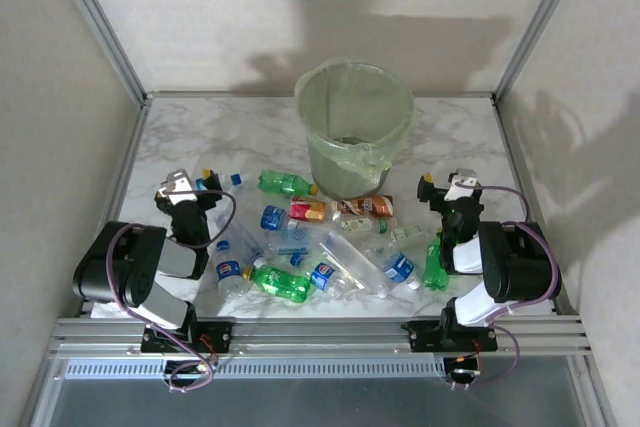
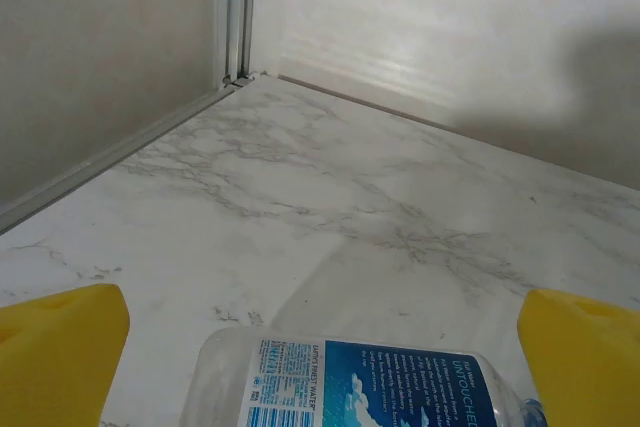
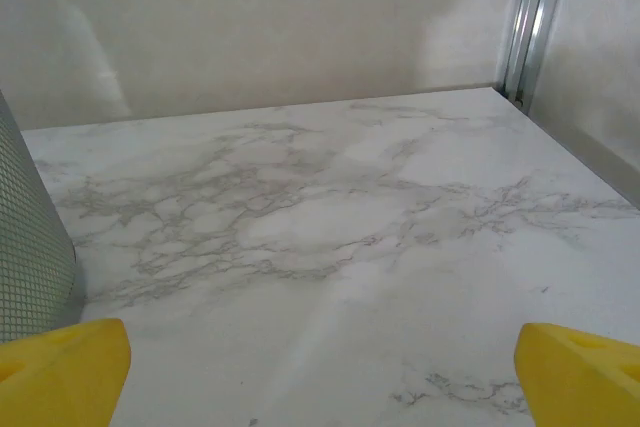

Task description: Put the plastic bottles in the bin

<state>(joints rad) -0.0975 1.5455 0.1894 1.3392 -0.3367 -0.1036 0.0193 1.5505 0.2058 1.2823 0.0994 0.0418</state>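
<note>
Item one, the bin (image 1: 325,157): you have it upright at the middle rear of the marble table (image 1: 180,137), bag-lined, just behind the pile. Item two, the plastic bottles (image 1: 320,247): about a dozen, clear, green and red-labelled, lying scattered between your two arms. Item three, your left gripper (image 1: 192,183): jaws spread wide, nothing held; a clear bottle with a blue label (image 2: 370,387) lies on the table between its yellow fingers (image 2: 60,347). Item four, your right gripper (image 1: 446,185): equally wide, empty, over bare marble, the bin's wall off to its left.
</note>
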